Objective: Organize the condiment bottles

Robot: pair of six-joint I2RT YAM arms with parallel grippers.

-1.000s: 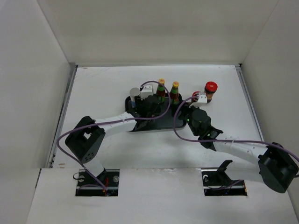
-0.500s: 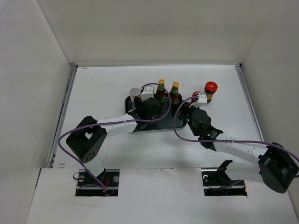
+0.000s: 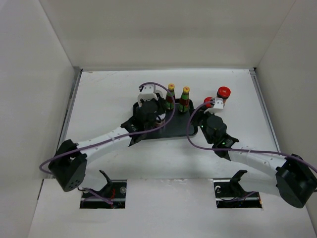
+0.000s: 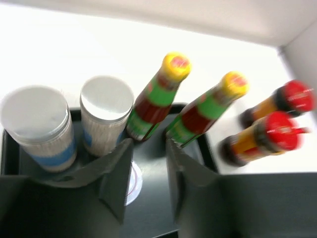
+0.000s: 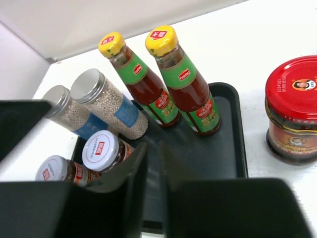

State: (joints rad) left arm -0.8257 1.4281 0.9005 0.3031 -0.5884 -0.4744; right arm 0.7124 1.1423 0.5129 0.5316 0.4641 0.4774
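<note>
My left gripper sits low in the frame, fingers slightly apart and empty, and my right gripper is the same, over the black tray below the yellow-capped bottles.

Our two arms: white links, black joints, purple cables.

On the left arm and the right arm we see slim white links between bulky black joint housings, with a thin purple cable looping along each. Small white brackets cap both wrists near the frame's centre. In the wrist views, the left claw and right claw have matte dark-grey, angular fingers.
</note>
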